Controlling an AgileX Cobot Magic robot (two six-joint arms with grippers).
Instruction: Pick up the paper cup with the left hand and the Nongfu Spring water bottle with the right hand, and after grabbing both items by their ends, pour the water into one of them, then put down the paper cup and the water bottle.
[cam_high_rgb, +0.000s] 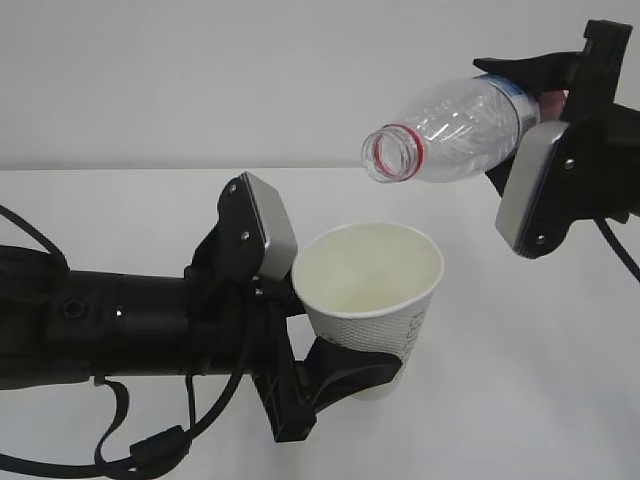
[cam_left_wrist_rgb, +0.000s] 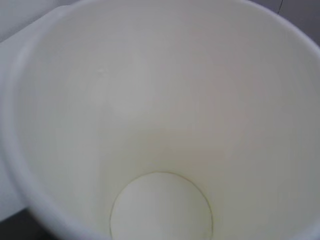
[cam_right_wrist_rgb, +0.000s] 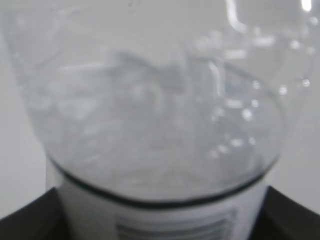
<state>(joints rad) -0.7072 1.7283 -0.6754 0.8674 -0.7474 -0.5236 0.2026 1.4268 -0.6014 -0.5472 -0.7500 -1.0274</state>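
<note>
Your left gripper (cam_high_rgb: 345, 375) grasps the cup (cam_high_rgb: 372, 300) near its base, upright above the bench (cam_high_rgb: 520, 400). Your right gripper (cam_high_rgb: 555, 100) grasps the bottle (cam_high_rgb: 450, 130) by its far end, tipped with its open mouth just above the cup's rim.

My paper cup (cam_high_rgb: 372, 300) is white outside with a fine dimpled texture, cream inside. My bottle (cam_high_rgb: 452, 132) is clear, red-ringed at the neck. The counter (cam_high_rgb: 150, 210) is white.
</note>
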